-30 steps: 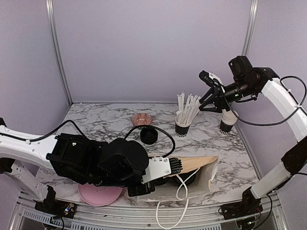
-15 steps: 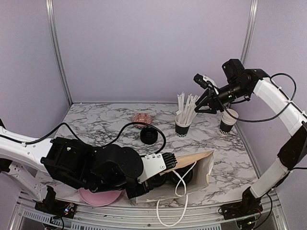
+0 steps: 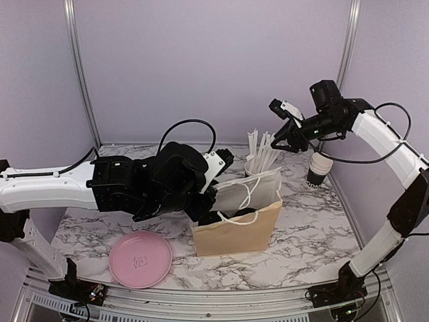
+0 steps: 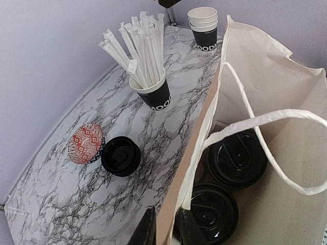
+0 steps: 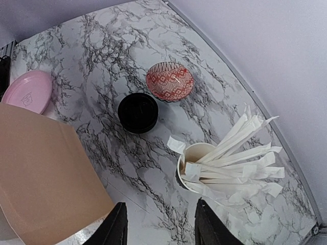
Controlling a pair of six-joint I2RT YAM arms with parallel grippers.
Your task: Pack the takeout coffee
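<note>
Inside the upright paper bag (image 4: pixel 276 66), two lidded coffee cups (image 4: pixel 237 158) sit side by side on its floor, just below the left gripper (image 4: pixel 167 232). Its fingers straddle the bag's rim at the left end, one inside and one outside; whether they pinch the paper I cannot tell. The right gripper (image 5: pixel 161 229) hangs above and behind the bag, over the straw cup (image 5: pixel 196 166), jaws apart and empty. A stack of open paper cups (image 3: pixel 318 169) stands behind the bag's right end.
</note>
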